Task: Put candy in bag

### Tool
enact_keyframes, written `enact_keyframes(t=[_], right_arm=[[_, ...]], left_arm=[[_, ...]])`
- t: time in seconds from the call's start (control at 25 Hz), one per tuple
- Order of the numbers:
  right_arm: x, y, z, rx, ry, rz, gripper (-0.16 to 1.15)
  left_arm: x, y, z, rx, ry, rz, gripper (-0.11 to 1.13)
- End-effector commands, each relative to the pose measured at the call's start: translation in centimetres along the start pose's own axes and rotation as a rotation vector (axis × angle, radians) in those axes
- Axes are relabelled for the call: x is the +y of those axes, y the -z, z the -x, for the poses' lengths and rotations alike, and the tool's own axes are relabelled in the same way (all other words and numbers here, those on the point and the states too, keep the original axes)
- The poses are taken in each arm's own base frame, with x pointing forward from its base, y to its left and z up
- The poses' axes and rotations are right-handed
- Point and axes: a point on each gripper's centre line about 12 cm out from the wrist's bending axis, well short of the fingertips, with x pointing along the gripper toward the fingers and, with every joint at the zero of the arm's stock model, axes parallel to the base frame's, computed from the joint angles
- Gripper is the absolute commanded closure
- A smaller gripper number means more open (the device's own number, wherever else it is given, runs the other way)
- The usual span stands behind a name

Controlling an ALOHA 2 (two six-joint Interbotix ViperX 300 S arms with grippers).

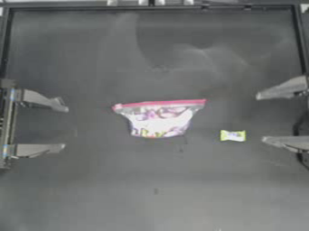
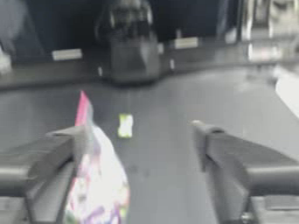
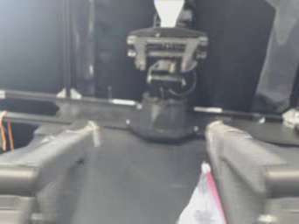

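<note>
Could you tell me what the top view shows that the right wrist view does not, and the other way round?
Only the top view shows the candy lying on the table apart from the bag, on the right arm's side, plus both grippers drawn back at opposite sides with jaws open: left gripper, right gripper. Only the right wrist view shows the opposite arm's base straight ahead. Both show the bag's pink strip and the dark table.

overhead looks down, wrists face across bag (image 1: 159, 118)
</note>
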Motion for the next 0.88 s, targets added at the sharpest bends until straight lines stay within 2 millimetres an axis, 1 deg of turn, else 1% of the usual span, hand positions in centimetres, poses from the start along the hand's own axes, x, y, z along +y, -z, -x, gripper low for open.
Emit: enact_keyframes(t=[0.04, 0.24, 0.36, 0.48, 0.8, 0.88], right_arm=[[-0.5, -1.9, -0.8, 0.015, 0.017, -0.001, 0.02], [-1.5, -3.0, -2.6, 0.166, 0.057, 0.0, 0.02], [-2.2, -3.3, -4.4, 0.268, 0.075, 0.002, 0.02], [-3.0, -3.1, -6.2, 0.371, 0.096, 0.0, 0.02], [-4.4, -3.7, -11.1, 0.603, 0.117, 0.022, 0.02], [-4.7, -3.7, -12.3, 0.646, 0.119, 0.03, 0.02]], left_arm=[[0.8, -0.5, -0.4, 0.009, -0.035, -0.001, 0.0], [1.6, 0.5, -0.6, 0.078, -0.07, 0.007, -0.01], [2.1, 1.1, -0.9, 0.109, -0.091, 0.015, -0.01], [2.5, 1.8, -1.1, 0.156, -0.108, 0.028, -0.01], [3.0, 2.0, -1.1, 0.183, -0.13, 0.038, -0.01], [3.1, 2.4, -1.1, 0.195, -0.138, 0.038, -0.01]])
